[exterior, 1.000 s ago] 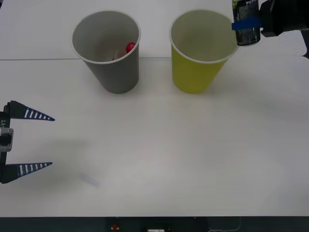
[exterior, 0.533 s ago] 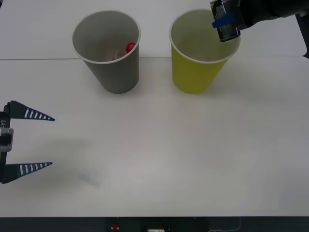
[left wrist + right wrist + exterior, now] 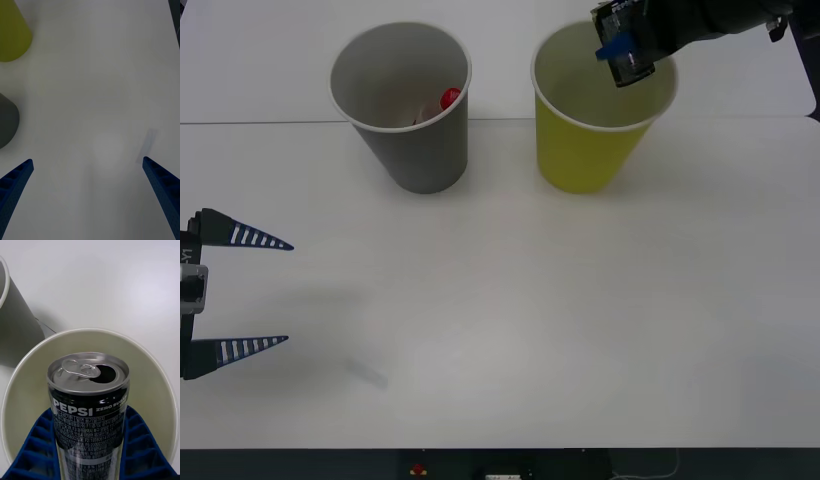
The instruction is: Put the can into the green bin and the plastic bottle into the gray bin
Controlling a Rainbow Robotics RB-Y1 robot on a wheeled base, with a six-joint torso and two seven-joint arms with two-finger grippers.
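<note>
Left gripper: the left gripper [image 3: 275, 292] waits nearest the robot, at about 9 o'clock over the white table [image 3: 530, 300], well above its near left part. Its two blue ribbed fingers [image 3: 250, 238] are spread wide with nothing between them. In the left wrist view the fingers [image 3: 15, 180] frame bare tabletop.

Gray bin: the gray bin [image 3: 415, 150] stands upright at about 11 o'clock, on the far half of the table, well apart from the left gripper. Its white rim is round and its inside pale.

Plastic bottle: the plastic bottle [image 3: 442, 103] lies inside the gray bin, against the wall on the side toward the green bin. Its red cap shows plainly; little of the pale body can be made out.

Green bin: the green bin [image 3: 585, 150] stands upright at about 1 o'clock, just beside the gray bin but not touching it.

Can: the can [image 3: 622, 42] hangs tilted over the far right part of the green bin's mouth, above the rim. In the right wrist view its open pull-tab top [image 3: 88, 373] sits framed by the bin's pale interior [image 3: 30, 390].

Right gripper: the right gripper [image 3: 625, 45] is farthest away, at about 1 o'clock, clamped on the can's sides; its blue fingers [image 3: 33, 442] press against both flanks.
</note>
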